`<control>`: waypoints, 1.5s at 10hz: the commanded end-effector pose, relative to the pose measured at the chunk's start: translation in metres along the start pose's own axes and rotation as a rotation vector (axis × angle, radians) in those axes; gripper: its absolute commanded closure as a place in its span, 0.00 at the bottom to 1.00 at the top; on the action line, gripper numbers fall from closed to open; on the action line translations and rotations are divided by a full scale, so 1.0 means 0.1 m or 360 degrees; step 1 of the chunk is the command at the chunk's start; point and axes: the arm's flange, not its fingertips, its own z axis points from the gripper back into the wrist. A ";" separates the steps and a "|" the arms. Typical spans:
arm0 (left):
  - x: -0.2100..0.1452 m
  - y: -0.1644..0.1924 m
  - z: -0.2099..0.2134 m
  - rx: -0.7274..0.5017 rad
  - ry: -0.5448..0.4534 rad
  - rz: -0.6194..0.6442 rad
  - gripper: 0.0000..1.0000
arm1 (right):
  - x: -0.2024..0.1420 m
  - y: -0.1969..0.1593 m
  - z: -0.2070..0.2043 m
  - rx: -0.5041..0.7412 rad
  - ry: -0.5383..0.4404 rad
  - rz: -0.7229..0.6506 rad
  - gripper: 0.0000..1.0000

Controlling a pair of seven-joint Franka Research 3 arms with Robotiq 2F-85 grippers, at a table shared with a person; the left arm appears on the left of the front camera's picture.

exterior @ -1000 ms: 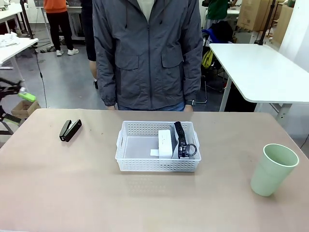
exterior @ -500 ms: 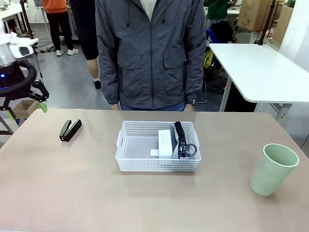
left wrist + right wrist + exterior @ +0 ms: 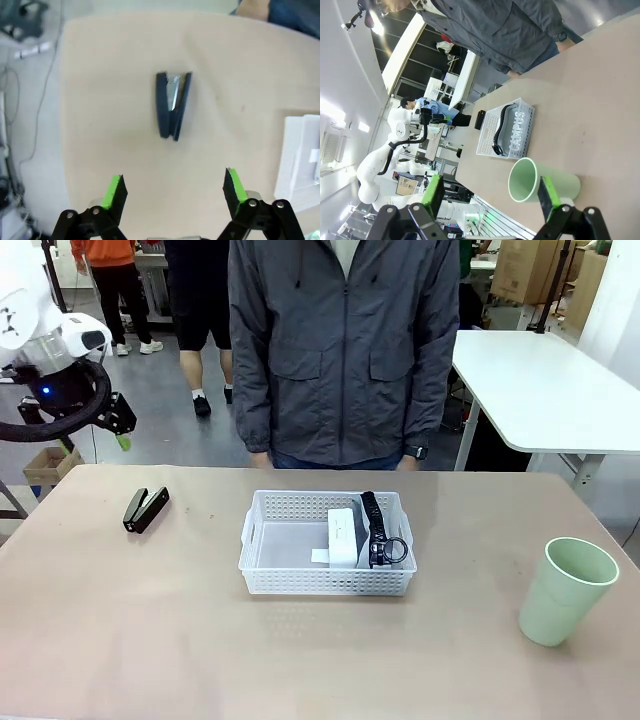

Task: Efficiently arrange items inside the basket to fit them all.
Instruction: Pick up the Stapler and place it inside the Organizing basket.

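The white basket (image 3: 325, 581) stands mid-table with a white boxy device (image 3: 343, 536) and a grey pouch with black trim (image 3: 376, 528) on edge in its right half. A black stapler (image 3: 145, 509) lies on the table at the far left. My left gripper (image 3: 116, 428) hangs open above and behind it; the left wrist view looks down on the stapler (image 3: 172, 105) beyond the open gripper (image 3: 175, 187). The pale green cup (image 3: 566, 590) stands upright at the right. The right gripper (image 3: 490, 192) is open, with the cup (image 3: 542, 180) ahead of it and apart.
A person in a grey jacket (image 3: 345, 350) stands at the far edge behind the basket. The basket's corner (image 3: 300, 155) shows at the right of the left wrist view. Bare table lies all around the basket, front and sides.
My left arm has swung in from the picture's left edge toward the right, nearer the stapler. The person has shifted slightly right. Nothing on the table has moved.
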 end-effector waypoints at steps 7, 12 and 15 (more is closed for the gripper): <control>0.10 -0.01 -0.29 0.0066 0.0049 -0.0295 0.00 | 0.02 0.01 0.00 0.0034 -0.0025 0.0044 0.00; 0.18 0.05 -0.90 -0.0106 0.0008 -0.0567 0.00 | 0.02 0.01 0.00 0.0034 -0.0025 0.0044 0.00; 0.21 0.10 -1.32 -0.0160 0.0114 -0.0593 0.00 | 0.02 0.01 0.00 0.0034 -0.0025 0.0044 0.00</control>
